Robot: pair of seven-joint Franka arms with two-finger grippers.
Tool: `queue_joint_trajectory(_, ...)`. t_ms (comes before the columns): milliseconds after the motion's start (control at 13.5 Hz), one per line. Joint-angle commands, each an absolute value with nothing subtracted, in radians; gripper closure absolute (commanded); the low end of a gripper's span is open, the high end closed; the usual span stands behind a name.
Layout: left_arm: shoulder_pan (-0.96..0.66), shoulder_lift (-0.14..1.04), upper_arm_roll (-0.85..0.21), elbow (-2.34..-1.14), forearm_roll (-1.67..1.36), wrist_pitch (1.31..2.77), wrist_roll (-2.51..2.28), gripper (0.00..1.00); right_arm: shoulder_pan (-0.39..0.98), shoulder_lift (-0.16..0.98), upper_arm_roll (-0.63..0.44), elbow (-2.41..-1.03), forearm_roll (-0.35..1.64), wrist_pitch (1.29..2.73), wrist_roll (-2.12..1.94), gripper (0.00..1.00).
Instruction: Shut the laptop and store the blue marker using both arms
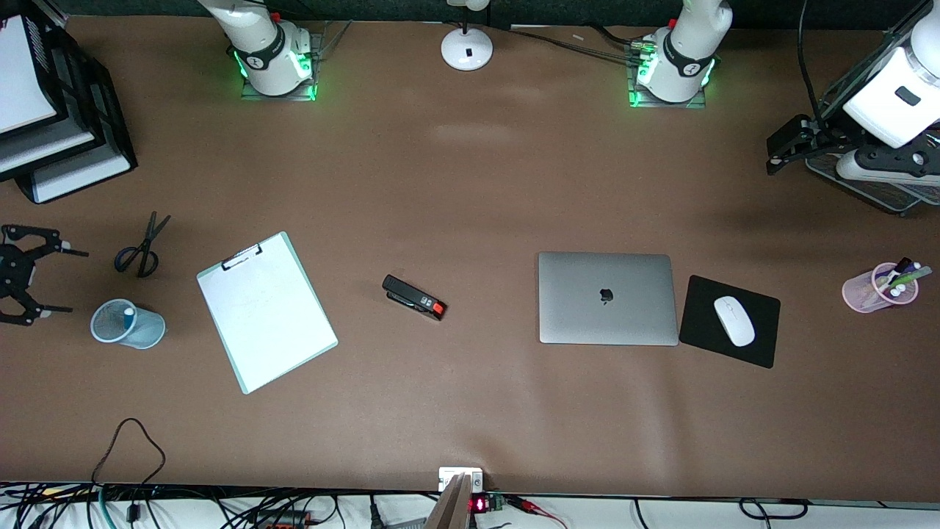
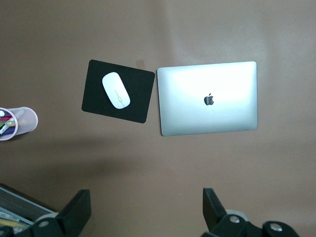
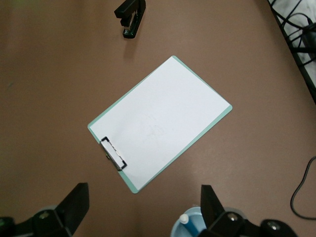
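The silver-grey laptop (image 1: 606,297) (image 2: 207,98) lies closed and flat on the brown table, apple logo up. The blue marker (image 1: 129,312) (image 3: 190,224) stands in a pale blue mesh cup (image 1: 139,328) (image 3: 178,228) at the right arm's end of the table, white end up. My right gripper (image 1: 73,281) (image 3: 143,207) hovers open beside that cup, holding nothing. My left gripper (image 1: 771,156) (image 2: 145,212) hangs open and empty at the left arm's end of the table, well away from the laptop.
A black mouse pad (image 1: 705,316) with a white mouse (image 1: 734,320) lies beside the laptop. A pink pen cup (image 1: 877,288), a black stapler (image 1: 413,297), a white clipboard (image 1: 266,311), scissors (image 1: 143,246), stacked paper trays (image 1: 51,110) and a lamp base (image 1: 467,48) are also on the table.
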State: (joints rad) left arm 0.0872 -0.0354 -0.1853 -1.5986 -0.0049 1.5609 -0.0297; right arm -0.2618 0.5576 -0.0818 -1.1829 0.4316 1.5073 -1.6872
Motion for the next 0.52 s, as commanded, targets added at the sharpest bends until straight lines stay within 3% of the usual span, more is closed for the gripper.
queue_joint_trajectory(0, 0.095, -0.049, -0.186, -1.609, -0.020, 1.569, -0.003, 0.00, -0.204, 0.463, -0.078, -1.273, 0.367, 1.516, -1.512, 0.00)
queue_joint_trajectory(445, 0.095, -0.051, -0.186, -1.609, -0.020, 1.565, -0.003, 0.00, -0.103, 0.362, -0.084, -1.353, 0.278, 1.517, -1.130, 0.00)
